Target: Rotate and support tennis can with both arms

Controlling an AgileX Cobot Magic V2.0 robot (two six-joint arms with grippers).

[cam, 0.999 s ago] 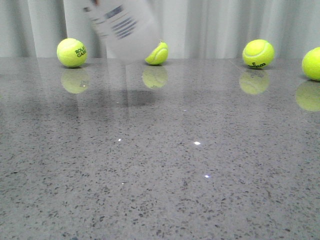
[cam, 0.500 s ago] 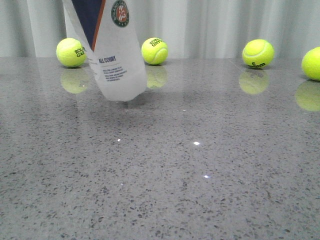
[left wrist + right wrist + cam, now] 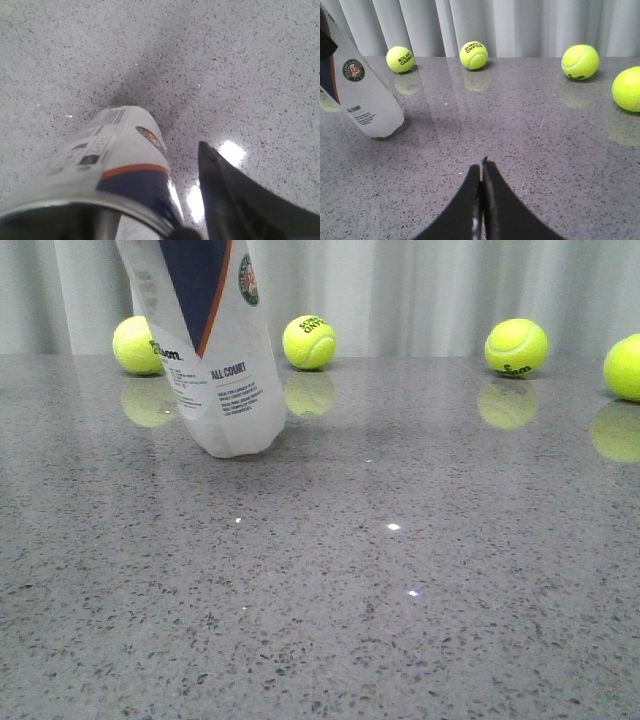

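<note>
— Item one? 
— Tall clear plastic tennis can (image 3: 215, 360), navy-and-white label, orange stripe: tilted, base on the speckled grey table (image 3: 420, 570), leaning near its metal rim against the half-open left gripper (image 3: 200, 200); one black finger (image 3: 235, 200) shows beside it.
— Right gripper (image 3: 481, 200)?
— Fingers pressed together, empty, well apart from the can.
— Others?
— Four yellow-green tennis balls (image 3: 309, 341) along the back.
— Risk?
— Probably the unsupported base skidding, toppling the can.
</note>
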